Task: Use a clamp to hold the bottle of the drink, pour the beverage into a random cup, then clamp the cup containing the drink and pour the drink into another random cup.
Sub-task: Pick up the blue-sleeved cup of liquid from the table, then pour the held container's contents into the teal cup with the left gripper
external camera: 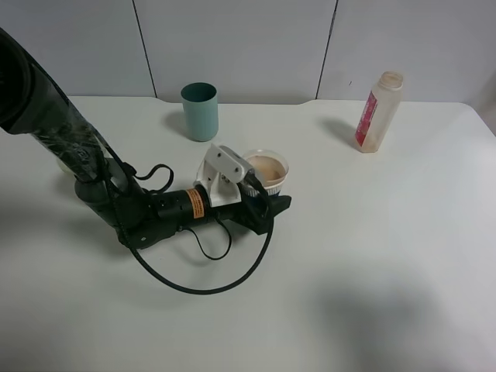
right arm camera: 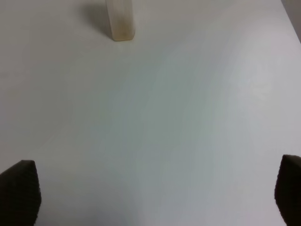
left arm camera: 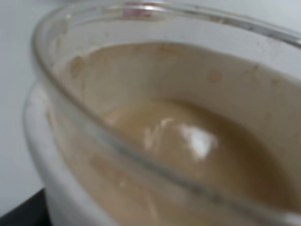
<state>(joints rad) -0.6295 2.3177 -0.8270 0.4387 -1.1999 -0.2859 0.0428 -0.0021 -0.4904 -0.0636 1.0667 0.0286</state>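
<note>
Pinching the short white-rimmed cup point(external camera: 277, 184) low on its wall, the left tool point(external camera: 265, 192) has its jaws pressed tight; the cup seems not yet lifted off the table point(external camera: 372, 256). Inside lies the beverage point(external camera: 265, 166), beige, milky and glossy, smearing the clear inner wall. The first pour looks done; tipping into the smooth teal tumbler point(external camera: 201, 112), just beyond the tool, remains. The square-shouldered translucent bottle point(external camera: 377, 112) stands well apart. The right tool point(right arm camera: 154, 190) hangs spread wide.

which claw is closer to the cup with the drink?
Left. The left claw is clamped around the cup; the right claw hangs open over the table, facing the bottle.
</note>
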